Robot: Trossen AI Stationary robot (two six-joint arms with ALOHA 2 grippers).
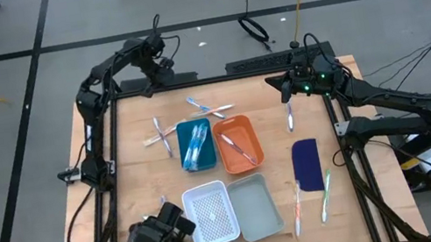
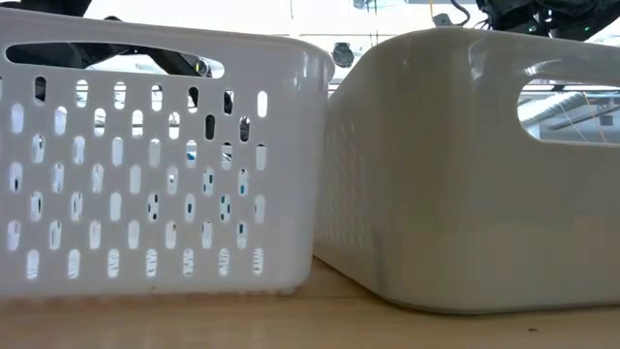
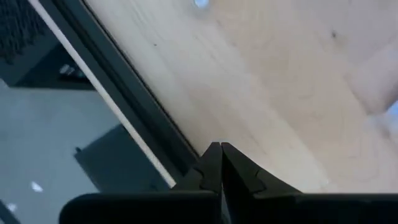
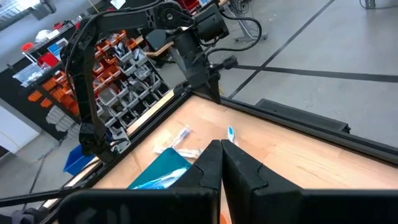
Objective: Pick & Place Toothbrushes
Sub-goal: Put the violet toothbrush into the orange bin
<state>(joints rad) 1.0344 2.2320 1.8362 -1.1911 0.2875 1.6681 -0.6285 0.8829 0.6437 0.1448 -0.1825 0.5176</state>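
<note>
You see both arms parked at the table's far edge: the left gripper [image 3: 221, 149] sits over the far left corner with its fingers pressed together and nothing between them, and the right gripper [image 4: 221, 146] hangs over the far right side, fingers likewise closed and empty. From above, the toothbrushes [image 1: 197, 145] are scattered: several lie in the blue tray [image 1: 181, 131], one in the orange tray [image 1: 247, 124], a few loose on the bare wood beyond the blue tray, one just beside the right gripper, and two near the table's near right edge, next to the dark blue flat piece [image 1: 306, 159]. You cannot count the brushes in the blue tray; they overlap. The white perforated basket [image 1: 211, 214] and the grey bin [image 1: 255, 207] stand side by side at the near edge; whether anything lies in the basket is hard to make out. At table height those two containers fill nearly the whole frame and hide the trays and brushes behind them. The left wrist camera shows bare table [image 3: 267, 93], the frame rail and the floor beyond, with a blurred pale blue speck at the frame's edge.
</note>
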